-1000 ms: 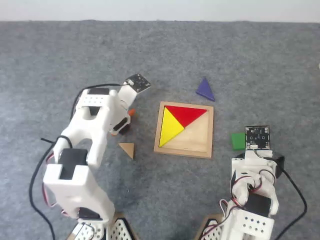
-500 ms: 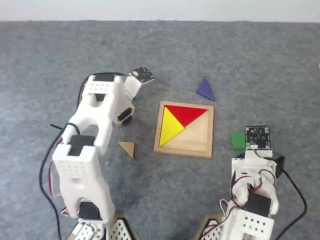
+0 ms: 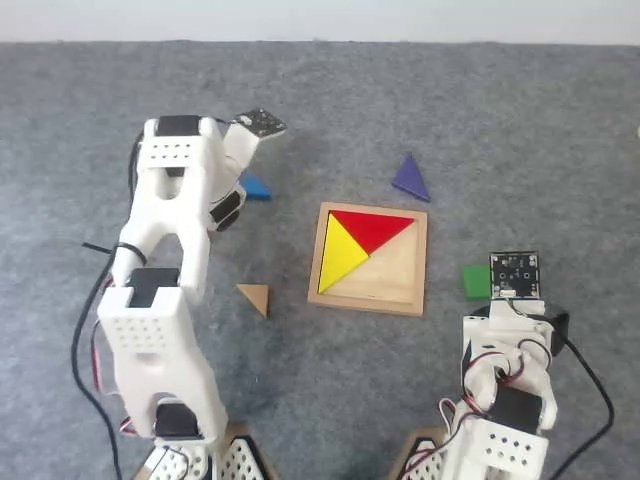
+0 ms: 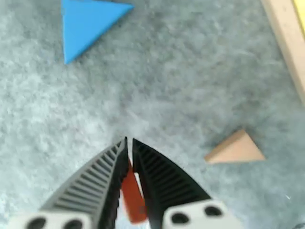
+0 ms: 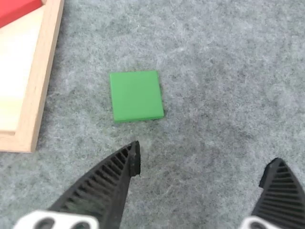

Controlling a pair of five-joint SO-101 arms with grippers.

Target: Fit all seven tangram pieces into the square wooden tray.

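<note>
The square wooden tray (image 3: 405,290) holds a red triangle (image 3: 372,228) and a yellow triangle (image 3: 340,254). My left gripper (image 4: 128,140) is shut on an orange piece (image 4: 132,193) and hangs over the carpet left of the tray (image 4: 286,43). A blue triangle (image 3: 255,187) (image 4: 88,21) lies just beyond it, a tan triangle (image 3: 254,297) (image 4: 235,148) to its tray side. My right gripper (image 5: 206,155) stands open just short of a green square (image 5: 136,95) (image 3: 476,281), which lies right of the tray (image 5: 40,81). A purple triangle (image 3: 410,178) lies behind the tray.
Grey carpet covers the whole table. The left arm (image 3: 170,230) stretches far out over the left half, with its black cable (image 3: 85,340) trailing beside it. The right arm (image 3: 505,380) stays near the front right.
The left arm has lifted a little and shifted slightly left with the orange piece, uncovering the blue triangle. The right arm has not moved.
</note>
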